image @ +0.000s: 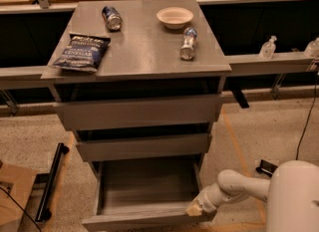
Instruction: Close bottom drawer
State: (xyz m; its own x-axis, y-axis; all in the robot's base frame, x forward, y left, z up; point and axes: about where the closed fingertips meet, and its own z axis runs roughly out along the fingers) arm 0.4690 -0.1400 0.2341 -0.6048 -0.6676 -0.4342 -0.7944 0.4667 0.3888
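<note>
1. The grey wood-grain bottom drawer (144,183) of the grey three-drawer cabinet (219,84) stands pulled well out toward the camera. Its shallow tray is bare and its flat front lies at the bottom edge of the view, so the closing is not yet done.
2. The robot's pale two-finger gripper (196,207) sits at the drawer's front right corner, touching or just beside the front panel. It is carried by the white arm (239,186) reaching in from the lower right. The gripper is closed (its tip reads as one pale block against the wood).
3. This looks like a move out past the corner, not a push. The front has no handle to grasp, so pressing on the panel is the plain way to send the tray back in.
4. Contact at a corner rather than mid-front could skew the drawer in its runners, so the push probably needs to run straight toward the cabinet.
5. Above it, the grey middle drawer front (144,147) and the taller top drawer front (139,112) look shut or nearly so.
6. On the cabinet top lie a dark blue crinkled chip bag (82,52), a blue can (112,17) on its side, a shallow white bowl (174,17) and a clear plastic bottle (188,43) on its side. All are well clear of the work, though a hard slam might roll the can or bottle.
</note>
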